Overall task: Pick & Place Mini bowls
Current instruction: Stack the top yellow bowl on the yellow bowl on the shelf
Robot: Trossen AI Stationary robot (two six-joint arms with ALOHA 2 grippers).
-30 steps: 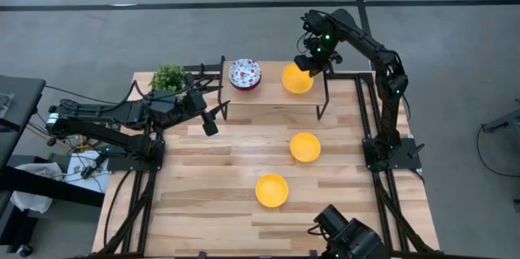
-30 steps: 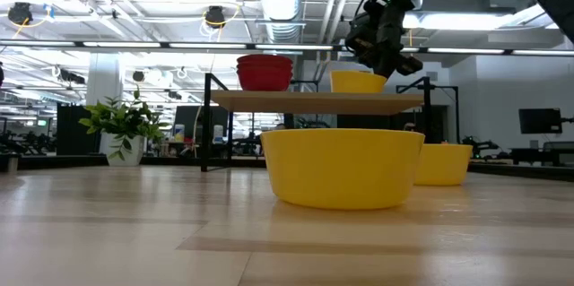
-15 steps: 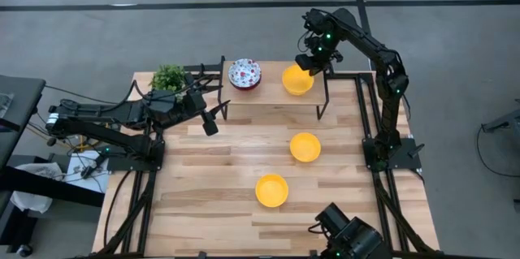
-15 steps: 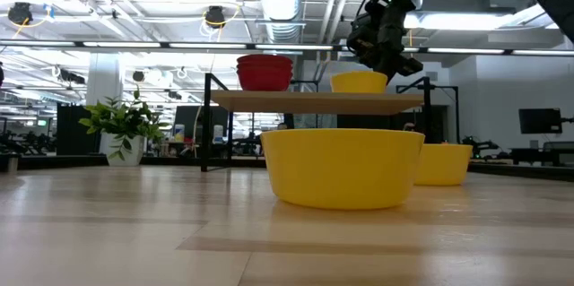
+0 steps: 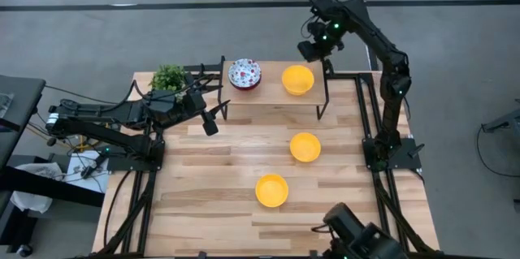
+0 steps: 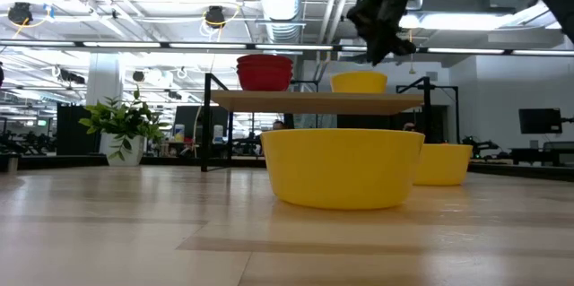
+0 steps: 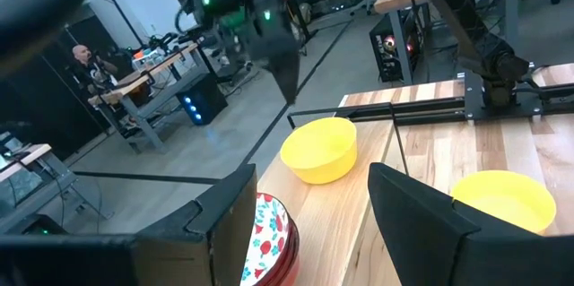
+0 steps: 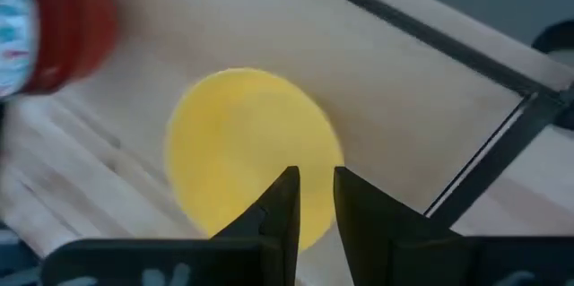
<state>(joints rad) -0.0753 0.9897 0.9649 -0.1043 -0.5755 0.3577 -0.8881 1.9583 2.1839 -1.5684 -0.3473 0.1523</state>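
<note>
Lifted off, right claw (image 5: 311, 51) clears glossy yellow bowl (image 5: 297, 79) (round).

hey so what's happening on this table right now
A two-arm robot is moving small bowls onto a raised shelf at the table's far edge. The right gripper hangs above the shelf, just past a yellow bowl that sits on it, holding nothing, its fingers slightly apart. A stack of floral bowls sits on the same shelf. Two more yellow bowls wait on the table below. The left gripper waits open near a potted plant.
</note>
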